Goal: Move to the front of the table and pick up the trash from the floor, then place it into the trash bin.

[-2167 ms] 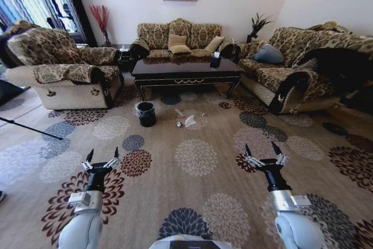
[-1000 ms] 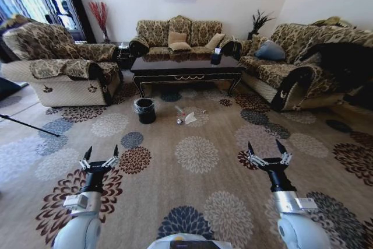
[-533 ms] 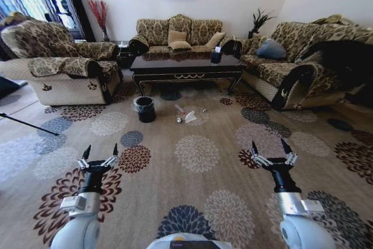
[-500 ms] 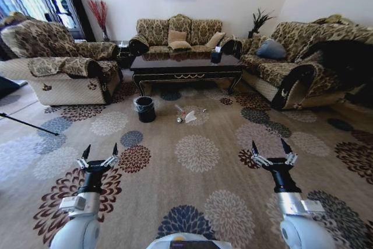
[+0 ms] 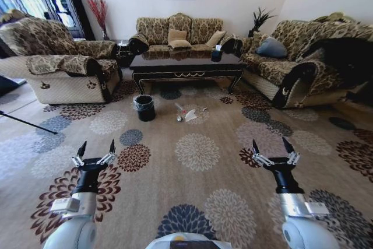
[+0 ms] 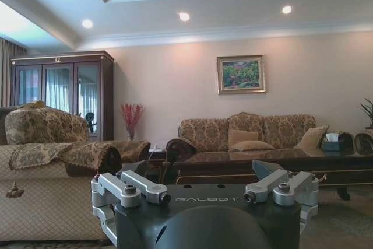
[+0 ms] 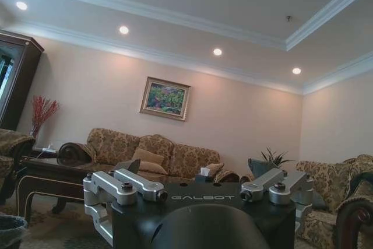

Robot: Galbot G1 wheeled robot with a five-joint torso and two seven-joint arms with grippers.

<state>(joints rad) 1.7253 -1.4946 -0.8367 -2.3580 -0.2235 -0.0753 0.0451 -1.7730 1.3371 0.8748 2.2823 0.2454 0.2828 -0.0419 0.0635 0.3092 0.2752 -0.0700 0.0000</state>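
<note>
My left claw (image 5: pixel 93 155) and right claw (image 5: pixel 274 154): prongs apart, empty, high over carpet. Trash (image 5: pixel 187 115) far ahead, near trash bin (image 5: pixel 144 108), fronting table (image 5: pixel 185 65). Risk: drive overshoot scatters scraps, clips bin.

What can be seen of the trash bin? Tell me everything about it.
The trash bin is a small, round, black bucket-shaped bin with a clear, whitish plastic liner folded over its rim. It stands upright on the patterned carpet, in front of the left end of the table, apart from its leg. The trash lies on the floor to its right, not touching it. Its inside cannot be made out. Both grippers are far from it.
</note>
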